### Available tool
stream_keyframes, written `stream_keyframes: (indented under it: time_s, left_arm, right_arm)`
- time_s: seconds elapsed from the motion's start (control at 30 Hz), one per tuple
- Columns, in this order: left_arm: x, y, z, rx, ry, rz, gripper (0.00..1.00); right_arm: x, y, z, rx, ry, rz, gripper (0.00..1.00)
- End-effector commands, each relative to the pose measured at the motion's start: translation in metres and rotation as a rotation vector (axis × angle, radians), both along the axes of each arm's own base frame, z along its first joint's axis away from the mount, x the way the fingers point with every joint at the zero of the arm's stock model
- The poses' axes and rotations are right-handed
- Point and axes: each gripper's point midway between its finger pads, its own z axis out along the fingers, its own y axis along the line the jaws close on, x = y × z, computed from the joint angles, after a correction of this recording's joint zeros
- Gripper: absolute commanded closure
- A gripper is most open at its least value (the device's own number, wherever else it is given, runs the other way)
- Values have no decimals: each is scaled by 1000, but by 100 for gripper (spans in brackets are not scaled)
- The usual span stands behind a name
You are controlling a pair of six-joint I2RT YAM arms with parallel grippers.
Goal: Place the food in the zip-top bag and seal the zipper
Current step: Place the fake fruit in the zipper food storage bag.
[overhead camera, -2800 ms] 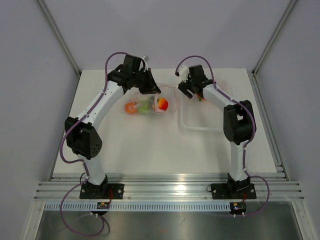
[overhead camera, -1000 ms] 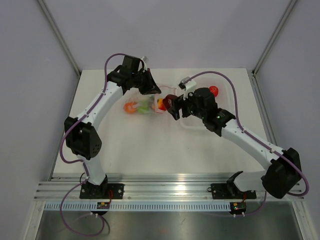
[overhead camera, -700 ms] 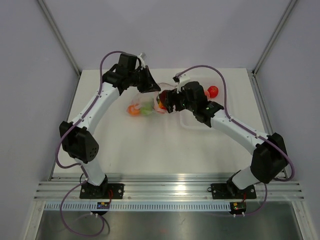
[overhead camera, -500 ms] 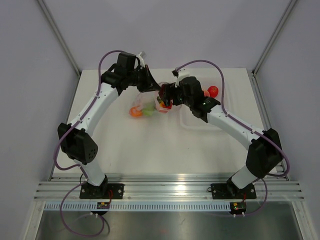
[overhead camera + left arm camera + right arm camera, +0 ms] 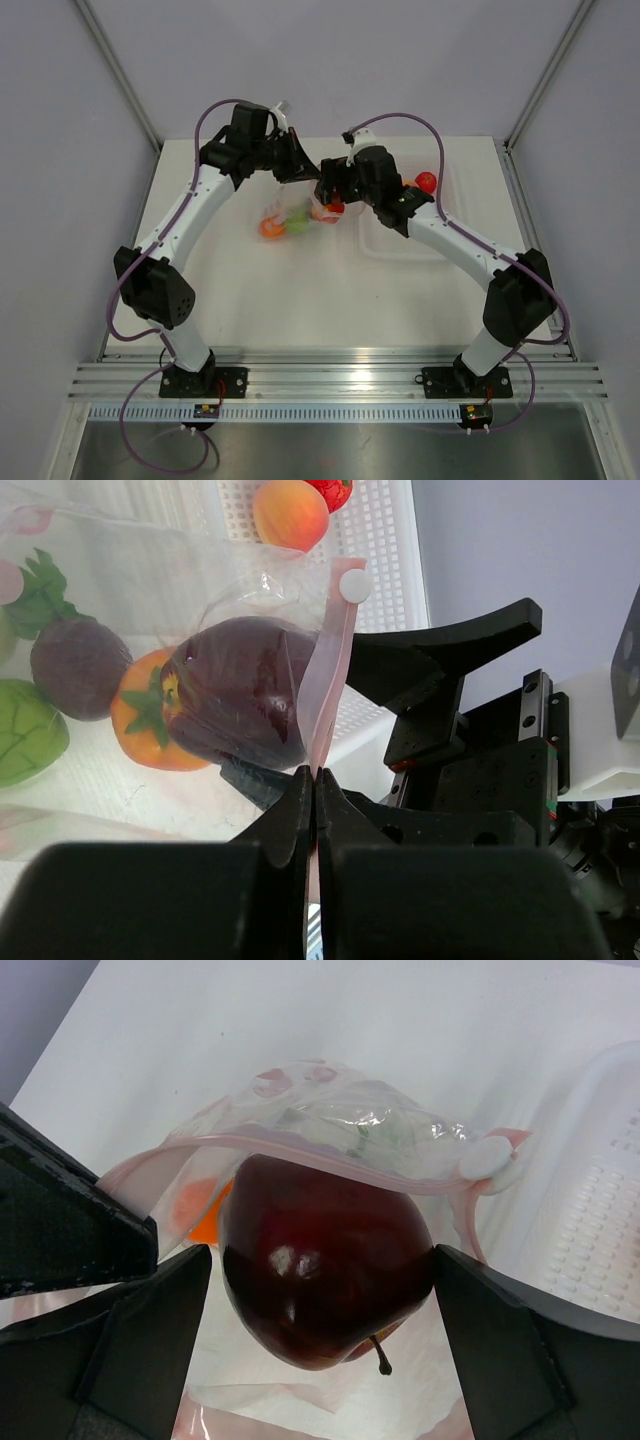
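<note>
The zip-top bag (image 5: 290, 215) lies at the back middle of the table with orange, green and purple food inside. My left gripper (image 5: 300, 170) is shut on its pinkish-red zipper (image 5: 335, 650) and holds the mouth edge up; its jaws (image 5: 316, 775) pinch the strip. My right gripper (image 5: 328, 200) holds a dark red apple (image 5: 325, 1245), which sits in the bag's mouth under the zipper strip (image 5: 300, 1145). Through the plastic the apple (image 5: 240, 695) shows beside an orange fruit (image 5: 140, 725), a purple one (image 5: 80, 665) and a green one (image 5: 25, 730).
A rigid clear tray (image 5: 410, 240) stands right of the bag, with a red fruit (image 5: 427, 182) at its far end. In the left wrist view a peach fruit (image 5: 290, 512) lies on the tray's grid. The two grippers are close together over the bag mouth.
My right arm has swung left from the tray to the bag's mouth, carrying the dark red apple. My left gripper has kept its hold on the zipper edge and lifted it slightly.
</note>
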Motion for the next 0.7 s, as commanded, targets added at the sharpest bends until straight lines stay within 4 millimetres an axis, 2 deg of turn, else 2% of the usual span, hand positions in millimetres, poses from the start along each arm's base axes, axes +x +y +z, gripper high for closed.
stream_keyframes:
  time_s: [0.0, 0.1, 0.13, 0.17, 0.2, 0.33, 0.43, 0.5, 0.53, 0.6, 0.67]
  left_arm:
    - [-6, -1, 52, -93, -105, -29, 100]
    - [-3, 1, 53, -101, -104, -23, 100]
    - [-2, 1, 53, -104, -105, -22, 100]
    - [-2, 2, 53, -104, -105, -21, 100]
    - [-1, 3, 53, -102, -107, -19, 100]
    - [0, 5, 56, -112, -106, -17, 100]
    - [1, 8, 59, -115, -115, -11, 100]
    - [2, 10, 59, -115, -117, -6, 100]
    - [1, 10, 60, -115, -118, -8, 100]
    - [1, 11, 60, -113, -115, -5, 100]
    - [0, 11, 59, -112, -113, -7, 100]
  right_arm:
    - [-8, -5, 60, 85, -106, -27, 1]
    - [-17, -11, 66, 94, -103, -25, 0]
    - [-21, -15, 74, 104, -116, -29, 1]
    - [-24, -19, 71, 101, -110, -41, 0]
    - [-28, -24, 81, 122, -126, -49, 0]
    - [-33, -43, 81, 136, -120, -134, 1]
    - [-35, -54, 58, 98, -33, -208, 6]
    - [-38, -54, 37, 80, 29, -217, 24]
    - [-40, -53, 27, 95, 60, -223, 28]
    - [-42, -52, 17, 112, 84, -232, 32]
    - [-44, -53, 4, 130, 111, -249, 32]
